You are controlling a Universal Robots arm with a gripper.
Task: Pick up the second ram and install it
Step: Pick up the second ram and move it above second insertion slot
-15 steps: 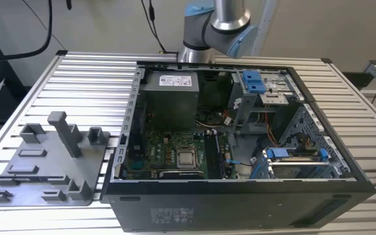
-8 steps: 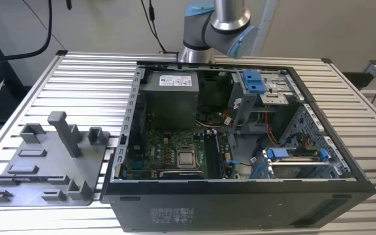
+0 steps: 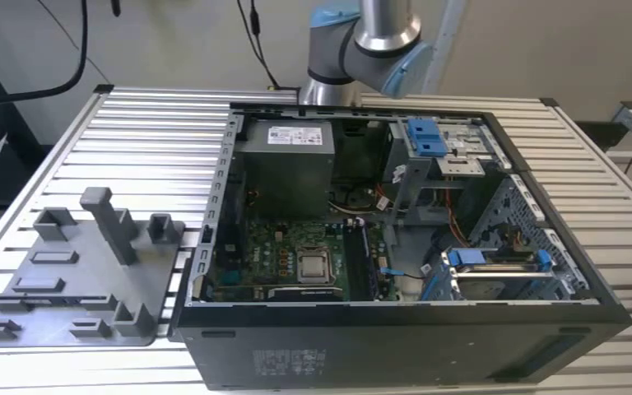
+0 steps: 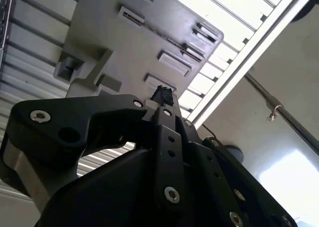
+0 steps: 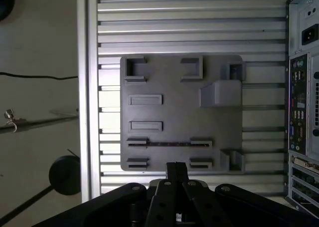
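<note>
Below the gripper I have open air down to the grey holder tray, but its tall post and shorter blocks stick up on the side toward the computer case. The slatted tabletop around the tray gives room. Inside the case, the power supply, drive cage and loose cables crowd the motherboard.
</note>
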